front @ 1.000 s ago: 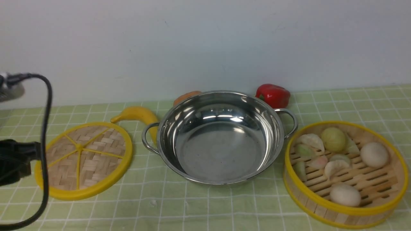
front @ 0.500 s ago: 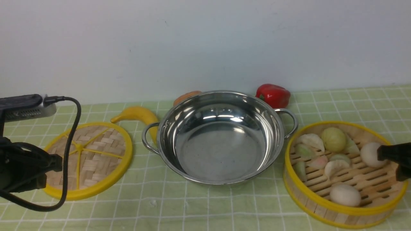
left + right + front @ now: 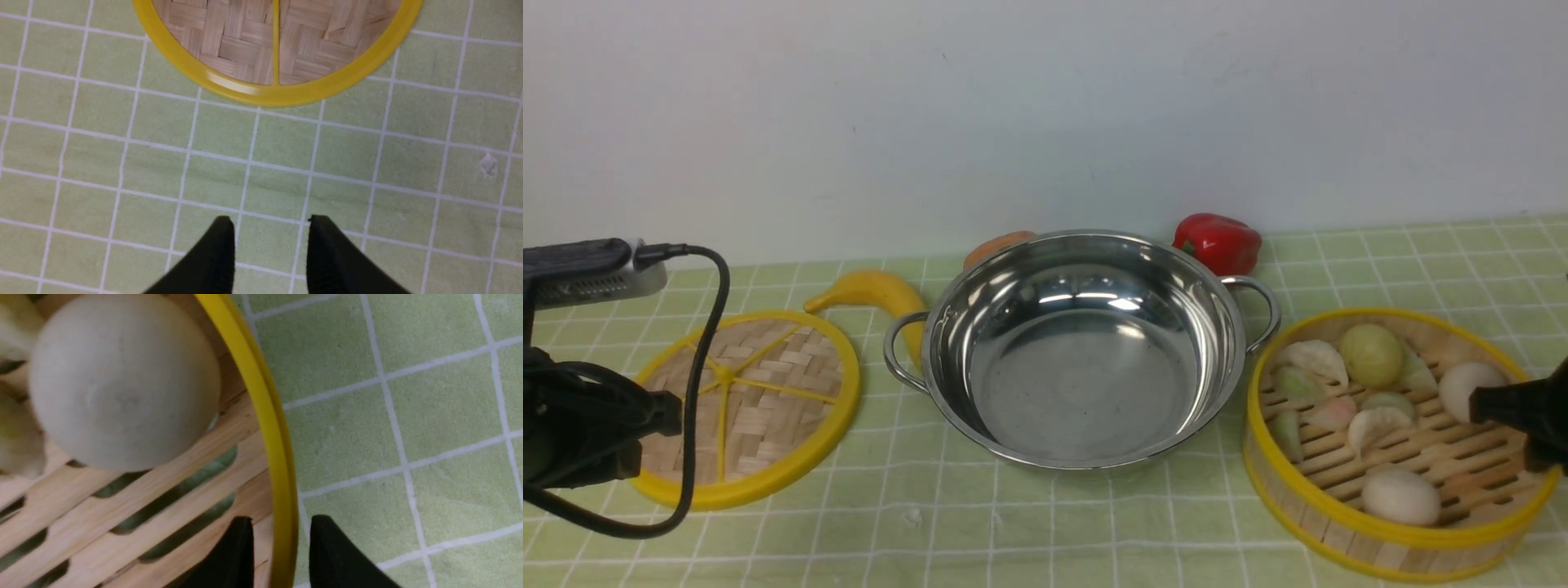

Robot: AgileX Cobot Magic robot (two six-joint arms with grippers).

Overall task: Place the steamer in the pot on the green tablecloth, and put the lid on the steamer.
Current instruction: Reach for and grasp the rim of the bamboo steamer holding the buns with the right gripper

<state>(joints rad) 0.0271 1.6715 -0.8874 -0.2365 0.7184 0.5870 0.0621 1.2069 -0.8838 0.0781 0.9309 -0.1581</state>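
Right wrist view, entry 1: right pincer [image 3: 280, 517], released, jaws astride the yellow rim of the steamer [image 3: 271, 428] at its 3 o'clock, one finger inside and one outside, not yet clenched.

Entry 2: left pincer [image 3: 269, 218], released, grasping nothing, over bare green tablecloth [image 3: 1094, 523] just short of the lid [image 3: 737, 408].

Hazards, as judged:
- A one-sided hold may tip the basket on lifting and roll its round buns out.
- The inner finger sits near a white bun [image 3: 122, 384] and could nudge it.
- The pot [image 3: 1086, 384] looks barely wider, so the basket could catch on its lip or a loop handle.

Containers:
- Steamer, on the cloth at the pot's 4 o'clock: white buns, one green bun, mixed dumplings.
- Pot, centre: nothing inside.
- Lid: flat at the pot's 9 o'clock.
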